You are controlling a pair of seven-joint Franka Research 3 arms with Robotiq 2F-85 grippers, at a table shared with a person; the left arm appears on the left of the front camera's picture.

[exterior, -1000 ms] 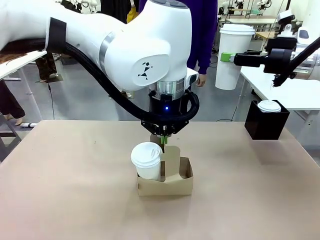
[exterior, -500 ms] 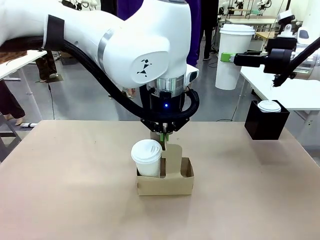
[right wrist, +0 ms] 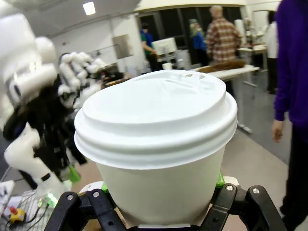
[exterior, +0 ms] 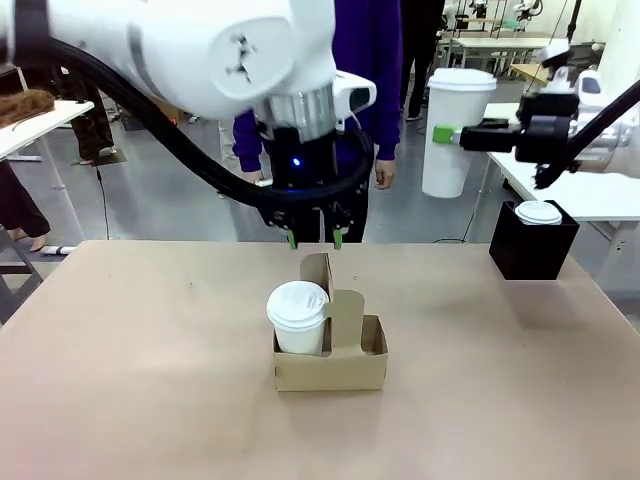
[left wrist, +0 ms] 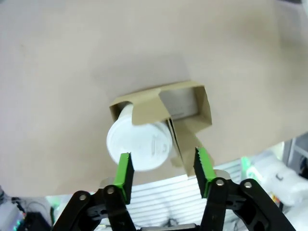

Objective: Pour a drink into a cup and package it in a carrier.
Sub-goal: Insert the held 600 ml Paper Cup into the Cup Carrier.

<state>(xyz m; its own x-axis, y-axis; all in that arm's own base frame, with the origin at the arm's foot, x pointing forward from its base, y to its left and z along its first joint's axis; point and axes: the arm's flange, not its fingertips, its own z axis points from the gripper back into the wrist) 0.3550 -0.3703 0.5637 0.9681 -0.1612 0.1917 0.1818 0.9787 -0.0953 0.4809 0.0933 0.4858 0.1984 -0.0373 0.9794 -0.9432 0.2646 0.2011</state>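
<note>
The brown cardboard carrier stands mid-table, its upright handle in the centre. The white cup, capped with a white lid, sits in its left slot. My left gripper hangs open just above the handle and touches nothing. From the left wrist view I look down on the cup and carrier between the spread green fingertips of the left gripper. My right gripper is raised at the right, shut on a second white lidded cup, which looms in front of the right gripper. The lid hides the drink.
A black box holding another lidded white cup stands at the table's far right. A person in purple stands behind the far edge. Bare tabletop lies all around the carrier.
My left gripper let go of the carrier's handle, opened and rose above it. The carrier and cup stayed put. The right arm drifted slightly left with its cup.
</note>
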